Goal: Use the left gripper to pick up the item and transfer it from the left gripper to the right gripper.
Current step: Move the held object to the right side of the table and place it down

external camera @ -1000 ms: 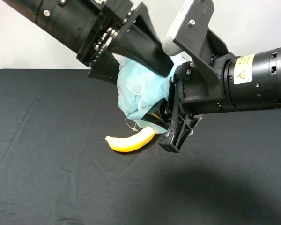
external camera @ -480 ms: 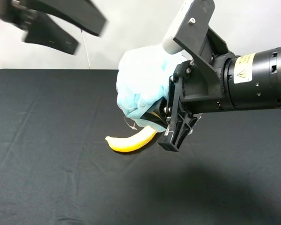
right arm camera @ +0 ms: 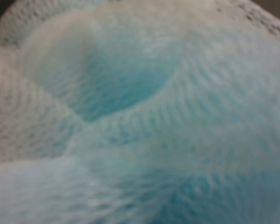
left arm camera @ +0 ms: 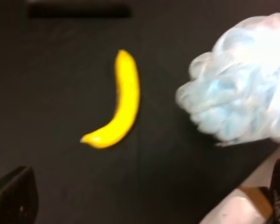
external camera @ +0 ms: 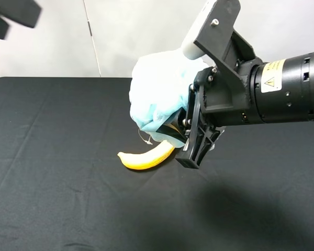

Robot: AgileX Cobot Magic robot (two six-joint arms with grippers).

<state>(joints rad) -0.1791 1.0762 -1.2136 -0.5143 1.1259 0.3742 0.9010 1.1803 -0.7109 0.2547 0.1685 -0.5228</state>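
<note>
The surface [external camera: 52, 198] is covered with matte black cloth showing faint creases. Above it, the right gripper [external camera: 179, 125], a bulky black cylindrical unit with a yellow warning sticker and a light grey bracket, is clenched on the pouf [external camera: 157, 94] and holds it clear of the surface. The pouf projects forward of this gripper as a soft, ruffled ball of light-blue netting, compressed where the black fingers sink in. Its open weave fills the right wrist view. The left gripper [external camera: 11, 18] is released, with jaws spread wide and nothing between them. It sits blurred at the frame edge, well apart from the pouf and higher than the right gripper. Judged from this arrangement, pick-up and hand-over are complete, and no required step appears to remain. The banana [external camera: 146, 157], smooth, curved and yellow, lies on the surface beneath the right gripper. A thin pale cord [external camera: 144, 139] hangs from the pouf's underside.
</note>
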